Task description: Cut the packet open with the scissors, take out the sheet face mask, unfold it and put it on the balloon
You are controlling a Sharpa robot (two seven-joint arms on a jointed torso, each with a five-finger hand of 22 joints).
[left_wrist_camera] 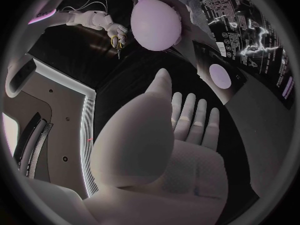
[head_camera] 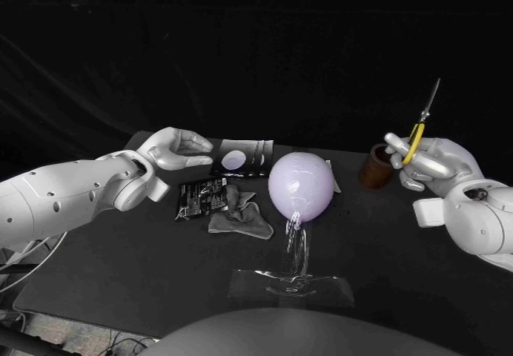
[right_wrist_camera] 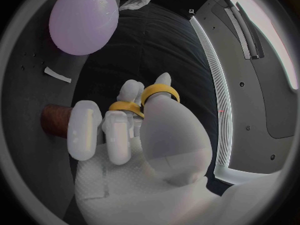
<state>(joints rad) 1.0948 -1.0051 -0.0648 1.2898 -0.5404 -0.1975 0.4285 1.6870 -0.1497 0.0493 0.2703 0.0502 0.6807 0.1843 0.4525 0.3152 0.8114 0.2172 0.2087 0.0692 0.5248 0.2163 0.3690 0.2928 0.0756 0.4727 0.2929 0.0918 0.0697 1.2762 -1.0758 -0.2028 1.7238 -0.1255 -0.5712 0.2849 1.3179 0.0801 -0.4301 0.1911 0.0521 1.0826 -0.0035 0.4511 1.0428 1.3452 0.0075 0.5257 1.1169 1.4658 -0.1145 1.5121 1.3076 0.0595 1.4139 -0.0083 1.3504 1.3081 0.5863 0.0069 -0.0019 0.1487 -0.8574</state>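
Right robot hand (head_camera: pixel 433 167) grips scissors (head_camera: pixel 415 141); left robot hand (head_camera: pixel 176 150) empty, fingers apart. Risk: swinging blades could puncture balloon (head_camera: pixel 300 185).

No word, brand or number can be read anywhere. The black packet (left_wrist_camera: pixel 250 30) lying on the desk (head_camera: pixel 128 267) carries blocks of fine pale print across its face, but the lettering is too small and blurred to make out.
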